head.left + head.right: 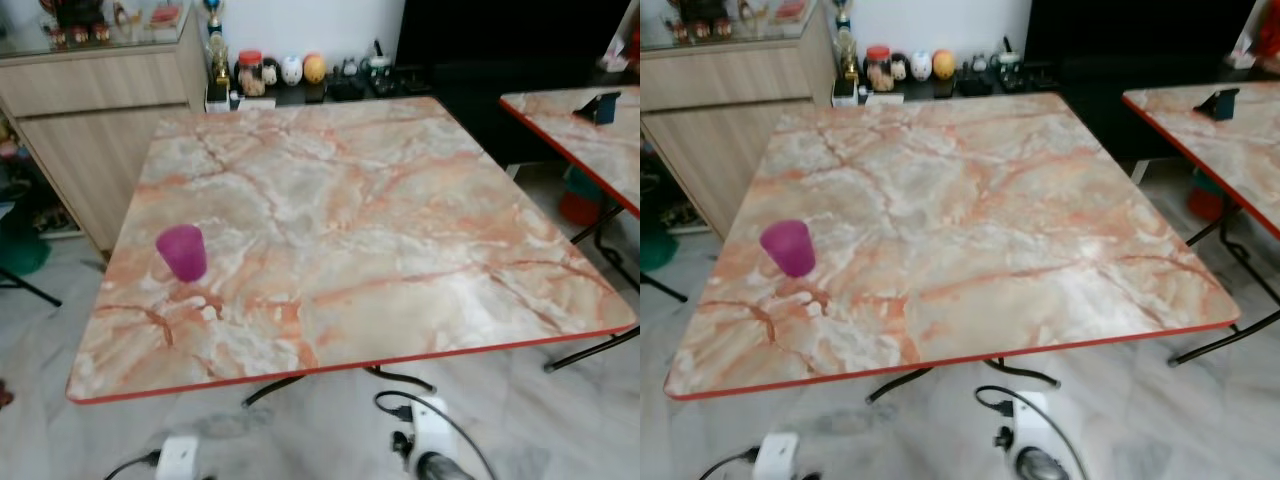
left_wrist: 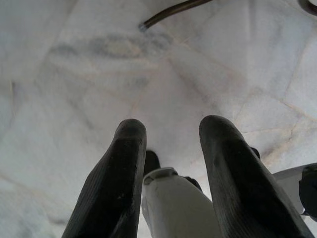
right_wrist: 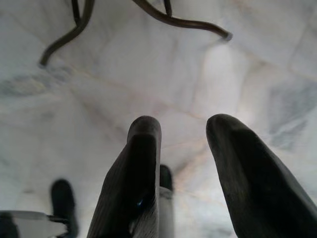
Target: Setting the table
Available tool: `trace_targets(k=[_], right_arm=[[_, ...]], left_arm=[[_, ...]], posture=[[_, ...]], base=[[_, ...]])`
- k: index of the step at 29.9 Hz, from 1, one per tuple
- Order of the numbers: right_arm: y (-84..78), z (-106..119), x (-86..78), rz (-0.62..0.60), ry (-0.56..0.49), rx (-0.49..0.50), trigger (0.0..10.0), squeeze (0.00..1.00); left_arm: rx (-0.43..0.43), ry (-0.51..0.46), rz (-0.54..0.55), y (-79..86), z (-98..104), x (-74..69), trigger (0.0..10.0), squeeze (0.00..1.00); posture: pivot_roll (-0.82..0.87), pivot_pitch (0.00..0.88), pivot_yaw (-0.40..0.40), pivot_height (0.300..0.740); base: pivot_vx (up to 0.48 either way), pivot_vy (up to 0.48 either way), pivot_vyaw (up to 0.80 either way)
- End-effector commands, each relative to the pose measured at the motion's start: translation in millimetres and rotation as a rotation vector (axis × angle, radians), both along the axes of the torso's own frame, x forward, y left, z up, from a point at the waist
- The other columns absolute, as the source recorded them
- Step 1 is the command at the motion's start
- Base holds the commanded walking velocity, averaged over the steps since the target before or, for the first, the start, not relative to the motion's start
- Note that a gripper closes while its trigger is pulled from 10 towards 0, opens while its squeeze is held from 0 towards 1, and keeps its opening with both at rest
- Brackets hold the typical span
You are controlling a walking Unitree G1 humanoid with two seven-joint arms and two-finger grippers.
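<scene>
Marble surface with one cup set, both arms hanging idle

A purple cup [image 1: 181, 252] stands upright near the left front corner of the marble-patterned surface [image 1: 380, 220], well in from the edge, where a seat's place setting would go; the rest looks unset. The left end effector [image 2: 171, 144] and right end effector [image 3: 183, 141] hang pointing at the floor [image 2: 74, 74], fingers apart and empty, probably because nothing is in hand to lay.

Soft, even indoor light; slight blur, faint tabletop [image 1: 380, 220] sheen.
</scene>
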State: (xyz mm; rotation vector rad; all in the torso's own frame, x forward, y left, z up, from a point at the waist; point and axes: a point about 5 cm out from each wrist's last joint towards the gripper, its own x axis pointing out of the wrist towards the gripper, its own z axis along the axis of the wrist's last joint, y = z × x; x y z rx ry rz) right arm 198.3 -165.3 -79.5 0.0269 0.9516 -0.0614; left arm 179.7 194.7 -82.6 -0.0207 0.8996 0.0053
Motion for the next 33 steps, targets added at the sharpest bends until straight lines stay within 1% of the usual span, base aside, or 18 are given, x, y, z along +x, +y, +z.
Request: trace_targets(k=[1,5,11,14,15,19,21,25,30,31,32,33], right_arm=[[12.7,0.7,2.6,0.025,-0.006,0.022,10.0,0.0],[11.7,1.4,3.4,0.019,-0.018,0.002,10.0,0.0],[10.7,0.7,2.4,0.004,-0.006,-0.013,10.0,0.0],[10.0,-0.9,-0.2,-0.042,0.022,-0.021,10.0,0.0],[9.5,-1.5,-1.2,-0.067,0.029,-0.025,10.0,0.0],[9.7,-1.9,-2.0,-0.084,0.036,-0.027,10.0,0.0],[10.1,-2.9,-3.5,-0.097,0.059,-0.028,10.0,0.0],[10.4,-3.0,-3.5,-0.09,0.066,-0.033,10.0,0.0],[10.3,-2.0,-1.9,-0.073,0.045,-0.041,10.0,0.0],[10.0,-1.4,-1.0,-0.058,0.037,-0.048,10.0,0.0],[9.2,0.4,1.9,-0.002,0.013,-0.078,10.0,0.0],[9.0,1.1,3.0,0.018,0.003,-0.088,10.0,0.0]], left_arm=[[0.022,0.065,0.024,11.1,-7.5,-19.5,10.0,0.0],[0.026,0.066,0.018,11.2,-7.4,-19.4,10.0,0.0],[0.041,0.064,0.013,11.7,-7.1,-18.9,10.0,0.0],[0.037,0.045,0.078,13.3,-6.8,-19.3,10.0,0.0],[0.042,0.04,0.077,13.5,-6.5,-18.9,10.0,0.0],[0.046,0.036,0.077,14.0,-6.2,-18.6,10.0,0.0],[0.05,0.037,0.079,14.6,-6.1,-18.6,10.0,0.0],[0.051,0.036,0.079,14.9,-6.0,-18.5,10.0,0.0],[0.045,0.034,0.082,14.5,-6.0,-18.5,10.0,0.0],[0.043,0.033,0.081,14.2,-6.0,-18.5,10.0,0.0],[0.04,0.031,0.08,13.8,-6.0,-18.4,10.0,0.0],[0.039,0.031,0.081,13.7,-6.0,-18.4,10.0,0.0]], posture=[[0.01,0.0,-0.016,0.736],[0.01,0.0,-0.018,0.736],[0.01,0.0,-0.018,0.736],[0.01,0.0,-0.02,0.736],[0.01,0.0,-0.02,0.736],[0.01,0.0,-0.016,0.736],[0.0,0.0,-0.009,0.736],[0.0,0.0,-0.007,0.736],[0.0,0.0,-0.011,0.736],[0.01,0.0,-0.013,0.736],[0.01,0.0,-0.014,0.736],[0.01,0.0,-0.014,0.736]], base=[[0.0,0.0,0.0],[0.0,0.0,0.0],[0.0,0.0,0.0],[0.0,0.0,0.0],[0.0,0.0,0.0],[0.0,0.0,0.0],[0.0,0.0,0.0],[0.0,0.0,0.0],[0.0,0.0,0.0],[0.0,0.0,0.0],[0.0,0.0,0.0],[0.0,0.0,0.0]])
